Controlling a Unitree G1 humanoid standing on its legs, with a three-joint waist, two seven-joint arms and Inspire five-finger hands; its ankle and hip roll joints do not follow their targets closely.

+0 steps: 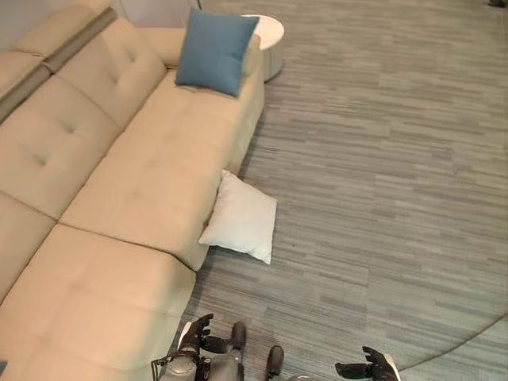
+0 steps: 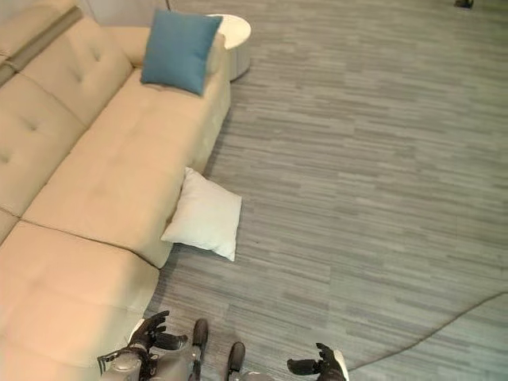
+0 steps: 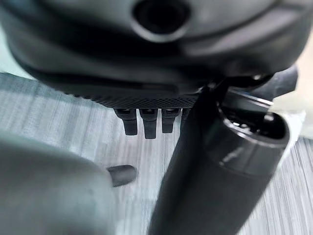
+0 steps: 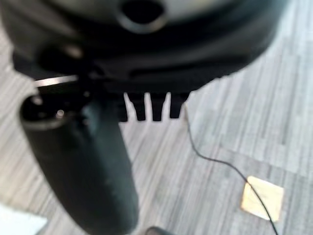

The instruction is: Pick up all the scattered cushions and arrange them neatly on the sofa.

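A white cushion (image 1: pixel 240 219) lies on the grey carpet (image 1: pixel 381 159), leaning against the front edge of the beige sofa (image 1: pixel 135 190). A blue cushion (image 1: pixel 213 51) stands propped at the sofa's far armrest, near a round white side table (image 1: pixel 268 36). The left robot hand (image 1: pixel 197 333) and right robot hand (image 1: pixel 367 367) hang low, fingers loosely spread, holding nothing.
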